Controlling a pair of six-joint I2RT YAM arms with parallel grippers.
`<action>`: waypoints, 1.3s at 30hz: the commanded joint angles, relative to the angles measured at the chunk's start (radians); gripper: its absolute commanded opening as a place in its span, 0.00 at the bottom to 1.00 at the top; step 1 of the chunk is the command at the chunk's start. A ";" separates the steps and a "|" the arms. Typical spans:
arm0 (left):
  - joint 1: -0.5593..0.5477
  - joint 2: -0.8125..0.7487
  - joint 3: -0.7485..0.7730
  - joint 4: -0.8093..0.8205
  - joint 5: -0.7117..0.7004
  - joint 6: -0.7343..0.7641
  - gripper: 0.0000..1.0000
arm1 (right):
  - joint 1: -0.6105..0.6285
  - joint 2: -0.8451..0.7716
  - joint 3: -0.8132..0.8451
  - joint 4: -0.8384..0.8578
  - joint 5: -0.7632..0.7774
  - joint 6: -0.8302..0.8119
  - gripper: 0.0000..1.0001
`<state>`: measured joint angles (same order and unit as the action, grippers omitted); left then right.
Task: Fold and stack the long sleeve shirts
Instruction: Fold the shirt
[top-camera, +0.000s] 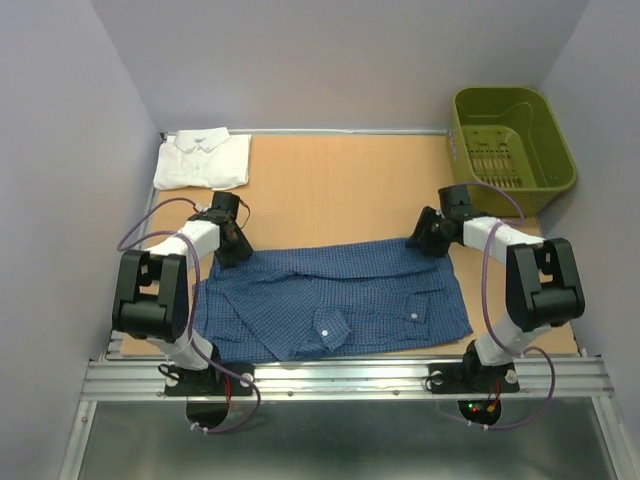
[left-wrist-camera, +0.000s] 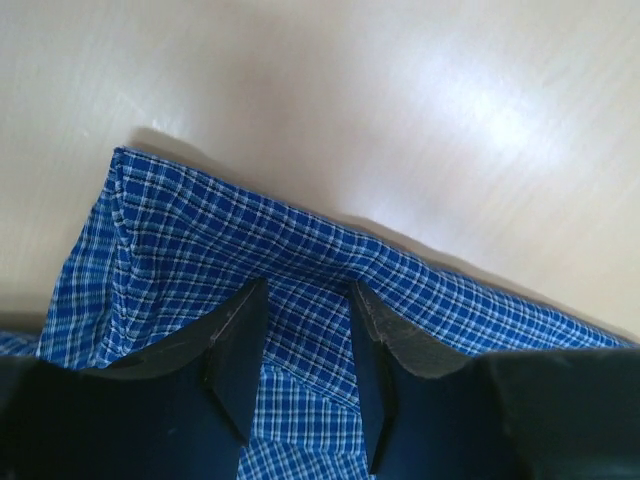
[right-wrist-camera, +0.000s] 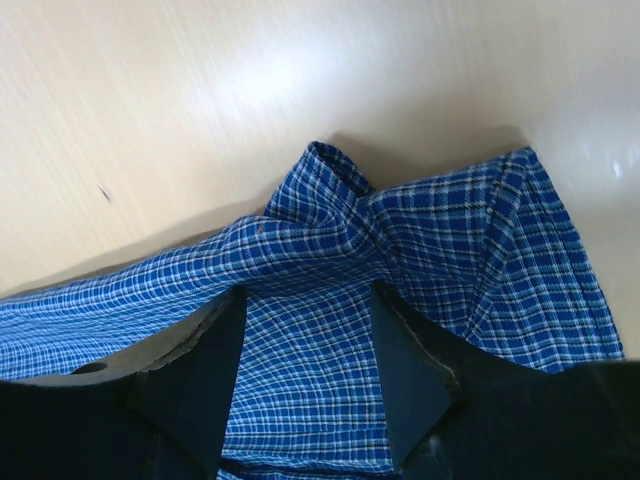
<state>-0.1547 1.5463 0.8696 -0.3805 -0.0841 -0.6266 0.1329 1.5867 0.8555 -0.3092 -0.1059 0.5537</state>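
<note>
The dark blue checked shirt (top-camera: 340, 300) lies spread and partly folded across the front of the table (top-camera: 340, 190). A plain white shirt (top-camera: 203, 160) sits folded at the back left corner. My left gripper (top-camera: 232, 248) is down on the blue shirt's far left corner. In the left wrist view the left gripper (left-wrist-camera: 308, 286) stands partly closed, with checked cloth (left-wrist-camera: 200, 230) lying between and under the fingers. My right gripper (top-camera: 422, 240) is at the far right corner. The right wrist view shows the right gripper (right-wrist-camera: 308, 289) partly closed around a raised ridge of cloth (right-wrist-camera: 450, 240).
An olive-green plastic basket (top-camera: 510, 150) stands at the back right, beyond the right arm. Bare wooden tabletop lies between the two shirts and behind the blue one. Grey walls close in the back and both sides.
</note>
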 joint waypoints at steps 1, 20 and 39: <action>0.032 0.081 0.072 0.052 -0.048 -0.009 0.49 | 0.010 0.136 0.112 -0.002 0.046 -0.021 0.59; 0.063 0.115 0.416 0.075 -0.084 0.126 0.70 | 0.134 0.196 0.481 -0.001 -0.054 -0.382 0.66; 0.060 -0.722 -0.119 0.132 -0.223 0.243 0.99 | 0.637 0.151 0.379 -0.099 -0.203 -0.611 0.72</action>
<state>-0.0963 0.8906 0.7887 -0.2798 -0.2752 -0.4183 0.7612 1.7119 1.2537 -0.3756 -0.3058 -0.0425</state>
